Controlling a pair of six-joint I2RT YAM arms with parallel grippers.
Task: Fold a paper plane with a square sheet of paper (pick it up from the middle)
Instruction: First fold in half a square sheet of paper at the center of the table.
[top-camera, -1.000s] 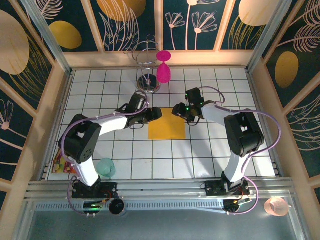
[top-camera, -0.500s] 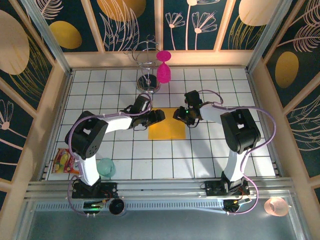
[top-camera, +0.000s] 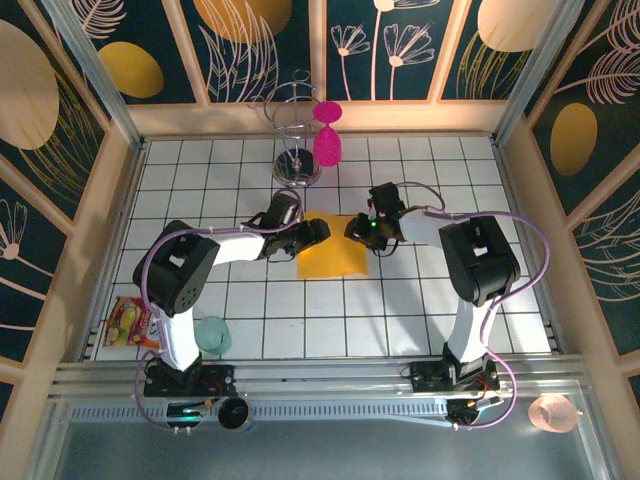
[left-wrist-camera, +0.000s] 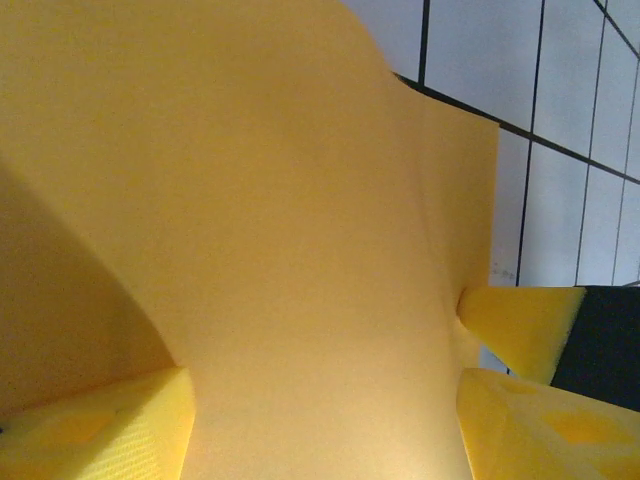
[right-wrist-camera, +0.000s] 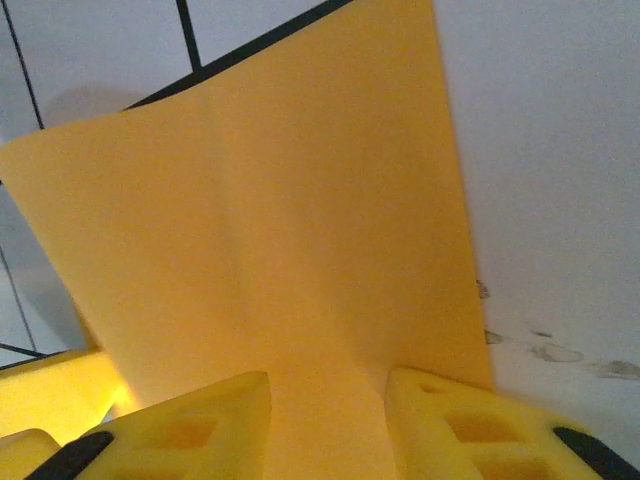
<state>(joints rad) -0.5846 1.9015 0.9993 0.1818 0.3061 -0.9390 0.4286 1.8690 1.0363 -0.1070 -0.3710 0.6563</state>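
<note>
The square sheet of paper (top-camera: 335, 255) is orange-yellow and lies on the white tiled floor (top-camera: 420, 300) in the middle. Both grippers press on its far edge. My left gripper (top-camera: 312, 232) is at the far-left corner and my right gripper (top-camera: 356, 229) is at the far-right corner. In the left wrist view the sheet (left-wrist-camera: 300, 200) bulges up between the wide-apart fingers (left-wrist-camera: 100, 430) of the left gripper (left-wrist-camera: 320, 410). In the right wrist view a raised ridge of paper (right-wrist-camera: 300, 250) runs between the closer-set fingers (right-wrist-camera: 460, 420) of the right gripper (right-wrist-camera: 328, 405), with a gap still showing.
A magenta goblet (top-camera: 327, 140) hangs on a wire stand (top-camera: 297, 165) just behind the grippers. A snack packet (top-camera: 130, 322) and a teal cup (top-camera: 211, 333) sit at the near left. Wooden walls close in the tiled floor on three sides.
The right jaws have narrowed around the paper. The left arm has moved only a little, and the sheet's far edge has buckled up from flat.
</note>
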